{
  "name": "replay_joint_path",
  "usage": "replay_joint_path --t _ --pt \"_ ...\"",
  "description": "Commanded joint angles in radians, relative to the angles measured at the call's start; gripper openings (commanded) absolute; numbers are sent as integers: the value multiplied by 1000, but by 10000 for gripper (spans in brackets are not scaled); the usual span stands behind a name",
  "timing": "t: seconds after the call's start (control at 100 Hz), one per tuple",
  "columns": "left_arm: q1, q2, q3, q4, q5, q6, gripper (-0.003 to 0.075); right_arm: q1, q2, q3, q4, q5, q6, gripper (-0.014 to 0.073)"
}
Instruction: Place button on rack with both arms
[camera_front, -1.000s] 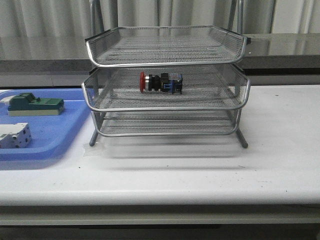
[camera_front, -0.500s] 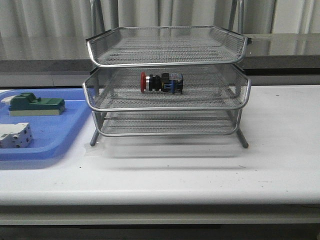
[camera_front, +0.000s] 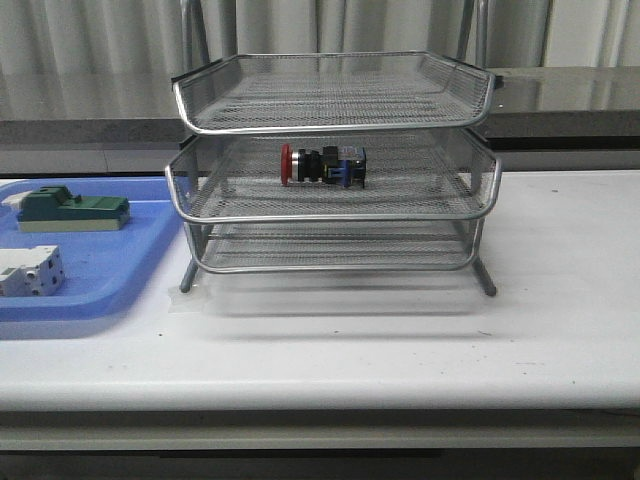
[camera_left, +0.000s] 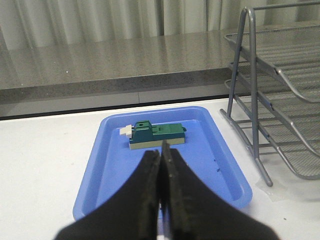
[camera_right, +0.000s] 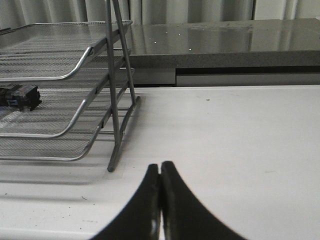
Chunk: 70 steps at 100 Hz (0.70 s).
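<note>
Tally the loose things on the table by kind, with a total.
Wire rack: 1
Blue tray: 1
Red-headed button, in the rack's middle tier: 1
Green-and-beige block, in the tray: 1
White block, in the tray: 1
Total: 5

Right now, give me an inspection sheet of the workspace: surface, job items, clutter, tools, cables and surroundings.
Surface: white table, a few small dark specks.
Job's things: button lies on its side in the middle tray of the rack, red head toward the robot's left; top tray bare.
Clutter: blue bin beside the rack on the robot's left, holding a green-and-beige block and a white terminal block.
Tools: left tool shut, empty, over the bin; right tool shut, empty, over bare table.
Cables: nothing seen.
Surroundings: grey stone ledge, pale curtain behind.
</note>
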Motion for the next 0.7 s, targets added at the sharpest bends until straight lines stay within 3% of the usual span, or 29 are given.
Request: replay_joint_path --t 0.0,0.26,0.69 --pt "4 -56 20 2 -80 -15 -20 2 -22 -14 -7 -87 -3 -60" --pt "4 -244 157 -20 -80 -18 -20 2 -22 -14 -7 -87 -3 -60" --pt "4 -242 187 -20 -167 -18 -20 2 -22 -14 -7 -87 -3 -60"
